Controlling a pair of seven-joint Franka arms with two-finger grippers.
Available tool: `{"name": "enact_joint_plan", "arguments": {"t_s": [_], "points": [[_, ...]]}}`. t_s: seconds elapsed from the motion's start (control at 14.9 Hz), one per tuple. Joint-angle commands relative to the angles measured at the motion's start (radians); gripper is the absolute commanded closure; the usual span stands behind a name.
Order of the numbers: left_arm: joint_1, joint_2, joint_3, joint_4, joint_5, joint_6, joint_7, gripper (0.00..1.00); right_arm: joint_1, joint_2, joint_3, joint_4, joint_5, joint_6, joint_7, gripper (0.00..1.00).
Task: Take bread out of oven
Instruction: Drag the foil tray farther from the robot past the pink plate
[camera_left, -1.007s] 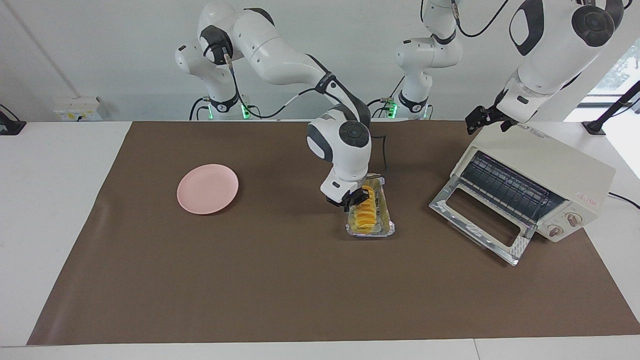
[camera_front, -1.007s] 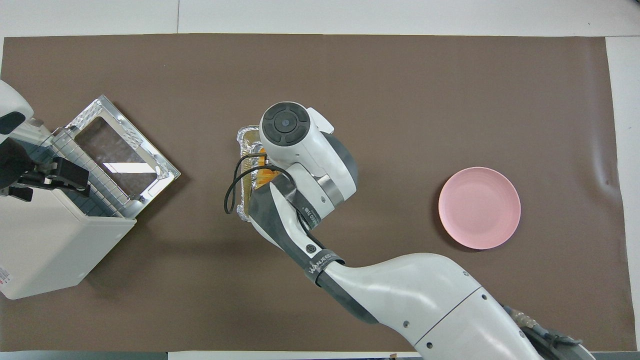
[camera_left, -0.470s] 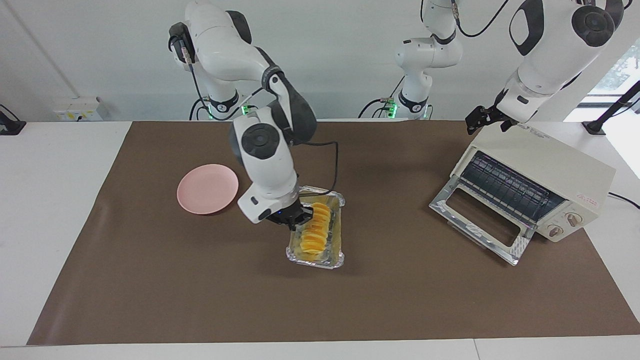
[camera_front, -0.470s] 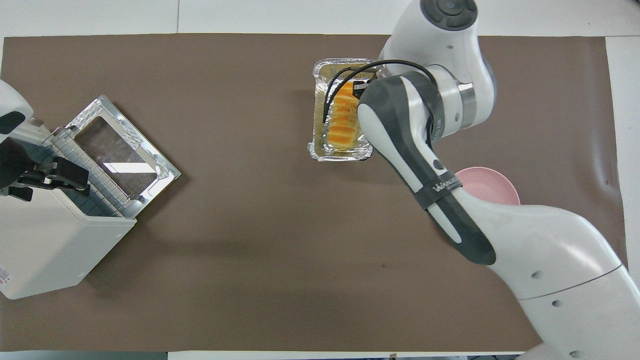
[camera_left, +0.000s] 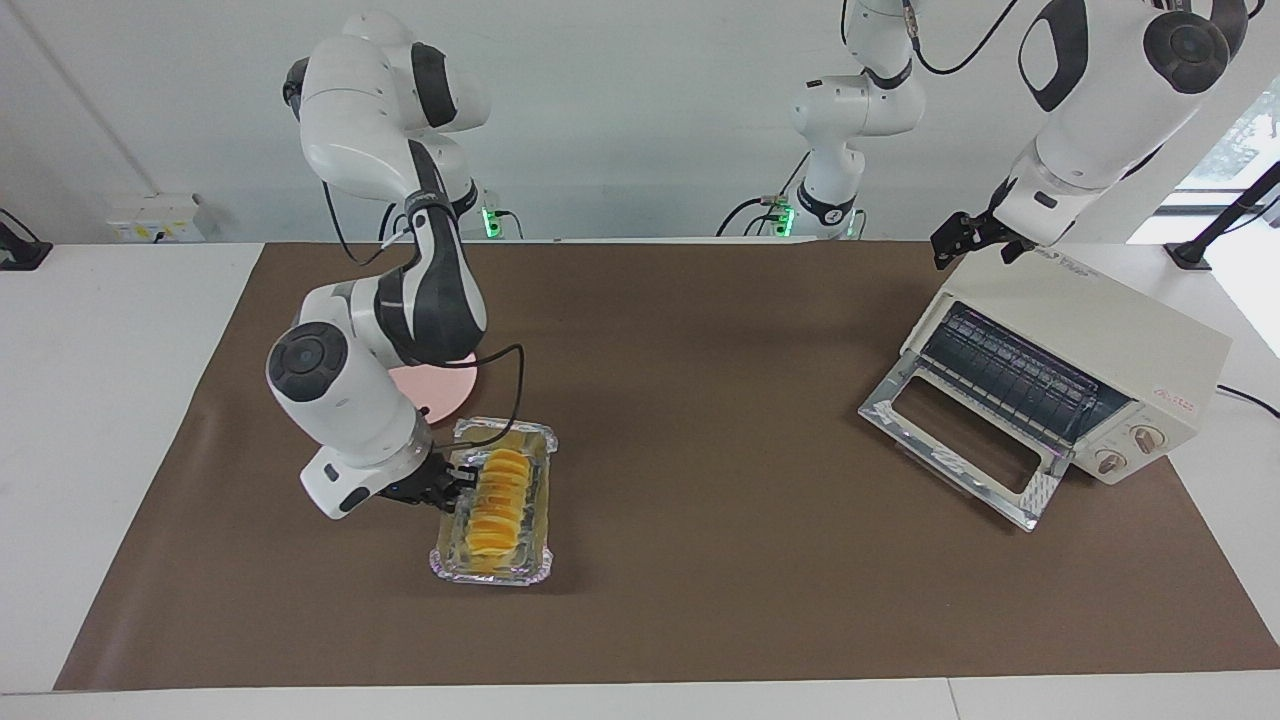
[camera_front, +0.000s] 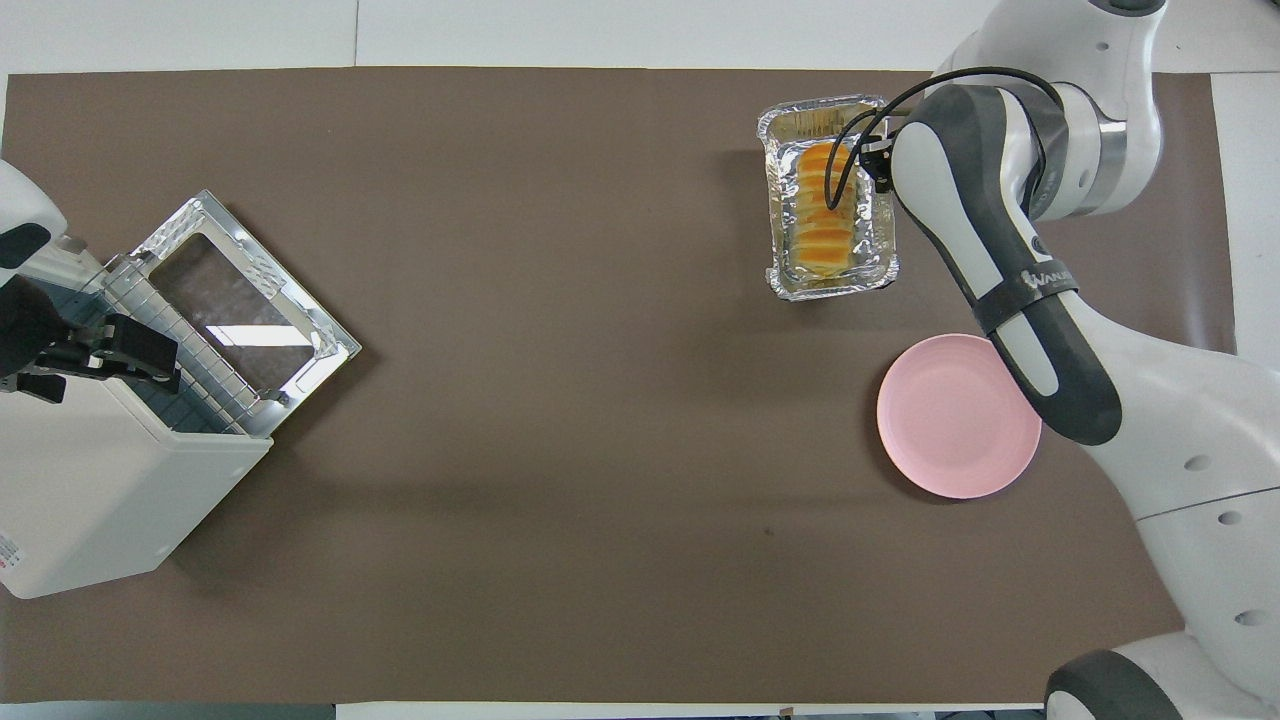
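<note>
The bread (camera_left: 497, 490) (camera_front: 825, 205), a ridged golden loaf, lies in a crinkled foil tray (camera_left: 490, 572) (camera_front: 830, 290). My right gripper (camera_left: 455, 480) (camera_front: 878, 165) is shut on the tray's long rim and holds it low over the mat, beside the pink plate (camera_left: 445, 395) (camera_front: 955, 415). The tray does not touch the mat. The cream oven (camera_left: 1100, 320) (camera_front: 90, 500) stands at the left arm's end with its glass door (camera_left: 960, 440) (camera_front: 240, 310) dropped open and the rack bare. My left gripper (camera_left: 965, 240) (camera_front: 130, 350) waits open over the oven's top.
A brown mat (camera_left: 700, 600) covers most of the white table. The right arm's wrist hangs over part of the plate in the facing view. The open oven door juts out onto the mat toward the table's middle.
The right arm has swung the tray with the bread from the middle of the mat toward its own end, to a spot beside the plate. The left arm and the oven have not moved.
</note>
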Motion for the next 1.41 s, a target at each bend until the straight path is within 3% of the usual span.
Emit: {"name": "enact_joint_plan", "arguments": {"t_s": [0.0, 0.2, 0.6, 0.87, 0.94, 1.01, 1.34], "points": [[0.005, -0.017, 0.0, -0.008, -0.003, -0.007, 0.004, 0.0, -0.046, 0.038, 0.01, 0.016, -0.014, 0.024, -0.072, 1.0], [0.005, -0.017, 0.0, -0.008, -0.003, -0.007, 0.004, 0.0, -0.087, 0.055, -0.003, 0.014, -0.014, 0.053, -0.184, 1.0], [0.005, -0.017, 0.0, -0.008, -0.003, -0.007, 0.004, 0.0, -0.09, 0.053, -0.003, 0.004, -0.052, 0.119, -0.233, 1.0], [0.005, -0.017, 0.0, -0.008, -0.003, -0.007, 0.004, 0.0, -0.121, 0.038, -0.004, -0.061, -0.066, 0.196, -0.296, 1.0], [0.005, -0.017, 0.0, -0.008, -0.003, -0.007, 0.004, 0.0, -0.119, 0.038, -0.004, -0.065, -0.065, 0.197, -0.291, 0.7], [0.005, -0.017, 0.0, -0.008, -0.003, -0.007, 0.004, 0.0, -0.118, 0.038, -0.003, -0.068, -0.06, 0.199, -0.284, 0.01], [0.005, -0.017, 0.0, -0.008, -0.003, -0.007, 0.004, 0.0, -0.112, -0.013, -0.003, -0.059, -0.059, 0.115, -0.276, 0.0]]}}
